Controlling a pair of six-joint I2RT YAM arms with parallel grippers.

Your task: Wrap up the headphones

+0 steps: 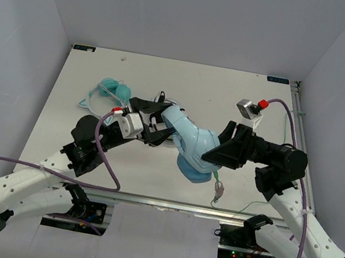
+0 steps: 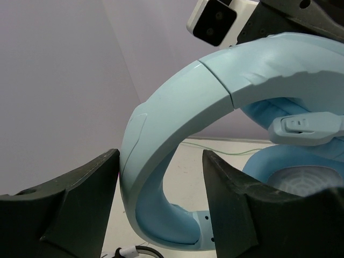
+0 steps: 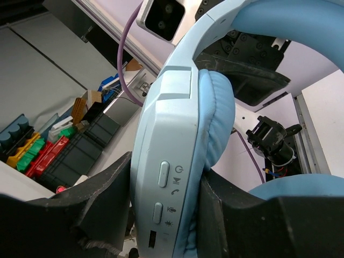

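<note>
The light blue headphones (image 1: 190,142) are held up at the table's middle, the headband toward the left and the ear cups toward the right. My left gripper (image 1: 157,130) is open and straddles the headband (image 2: 177,102); its left finger touches the band and the right finger stands apart from it. My right gripper (image 1: 218,154) is shut on one ear cup (image 3: 166,107), whose button side faces the camera. The thin pale green cable (image 1: 218,189) hangs from the cups and lies near the front edge with its plug. It also shows in the left wrist view (image 2: 226,141).
Teal cat-ear headphones (image 1: 109,90) lie at the back left, close to my left arm. The small grey and red device (image 1: 251,108) on a white mount is my right wrist camera. Storage bins (image 3: 54,145) show beyond the table in the right wrist view.
</note>
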